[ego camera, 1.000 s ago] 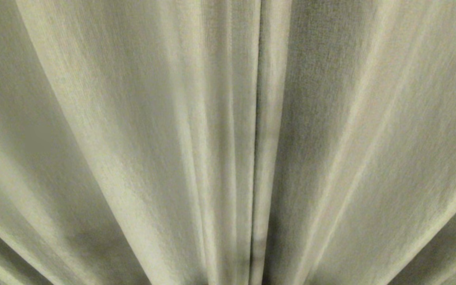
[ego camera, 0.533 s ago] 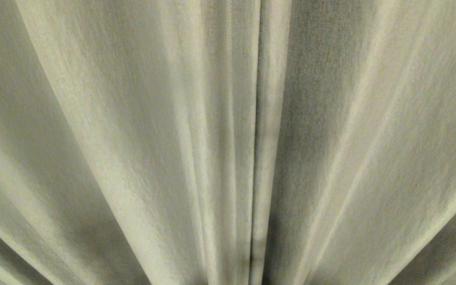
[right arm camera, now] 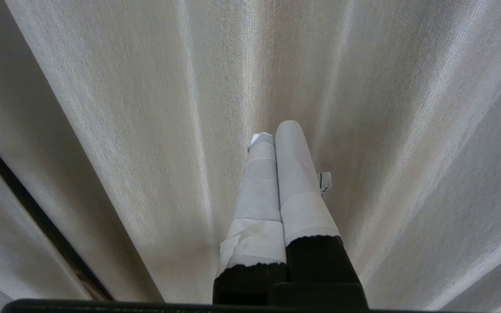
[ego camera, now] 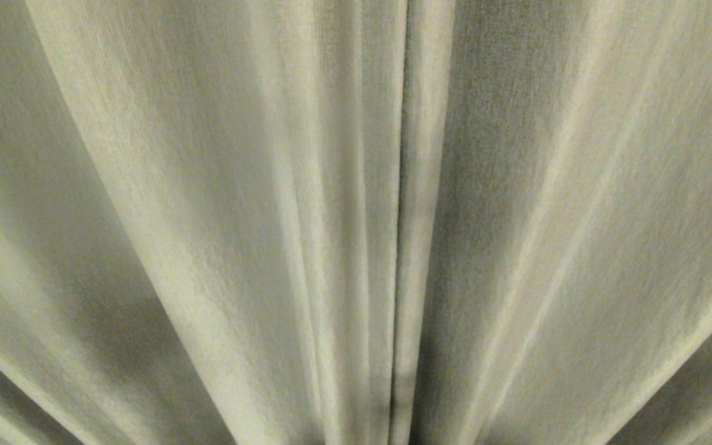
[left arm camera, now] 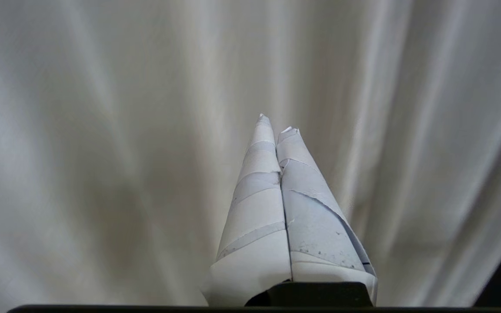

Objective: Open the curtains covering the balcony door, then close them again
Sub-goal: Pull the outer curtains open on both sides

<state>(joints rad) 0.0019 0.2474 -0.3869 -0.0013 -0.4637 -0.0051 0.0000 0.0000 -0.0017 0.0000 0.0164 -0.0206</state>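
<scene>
Dim, soft backlight through curtains (ego camera: 207, 216); shadowed folds; left wrist view blurred.

The curtains (ego camera: 207, 235) fill the head view, two panels hanging side by side. Their inner edges meet along a near-vertical seam just right of the middle, the left panel on the robot's left, the right panel on its right. Folds fan outward from the seam toward both upper corners. In the left wrist view the left hand (left arm camera: 276, 124) points at the fabric; in the right wrist view the right hand (right arm camera: 274, 130) does likewise, with a narrow gap between panels off to one side.
</scene>
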